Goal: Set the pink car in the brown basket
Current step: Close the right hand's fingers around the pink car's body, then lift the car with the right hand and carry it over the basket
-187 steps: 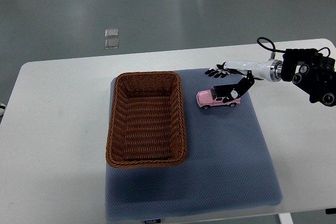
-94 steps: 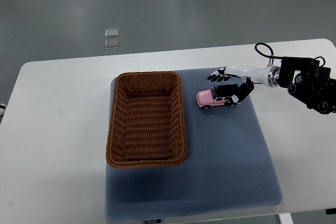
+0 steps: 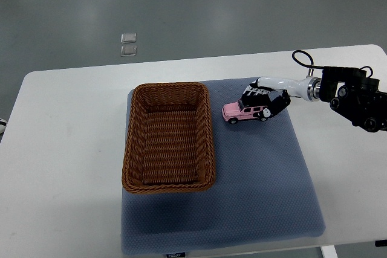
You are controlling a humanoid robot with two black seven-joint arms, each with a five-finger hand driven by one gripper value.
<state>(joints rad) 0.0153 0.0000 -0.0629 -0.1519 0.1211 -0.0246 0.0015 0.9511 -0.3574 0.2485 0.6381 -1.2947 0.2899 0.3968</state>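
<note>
While gripping the pink car (image 3: 244, 112), right hand (image 3: 263, 98) beside brown basket (image 3: 169, 138).

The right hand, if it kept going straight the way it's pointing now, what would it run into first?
Beyond the pink car that the right hand already holds, probably the brown basket, its near right wall; height is unclear from above.

Plenty of open room is left on the blue mat (image 3: 266, 191): the whole near half and right side are bare. The brown basket (image 3: 169, 137) is open-topped with nothing seen inside, so it can be entered from above; only its woven walls stand in the way. A narrow strip of mat is left between its right wall and the pink car (image 3: 245, 112). The car's rear is crowded by the right hand (image 3: 266, 96), probably gripping it. 2 small clear objects (image 3: 128, 45) are well clear, on the floor.
</note>
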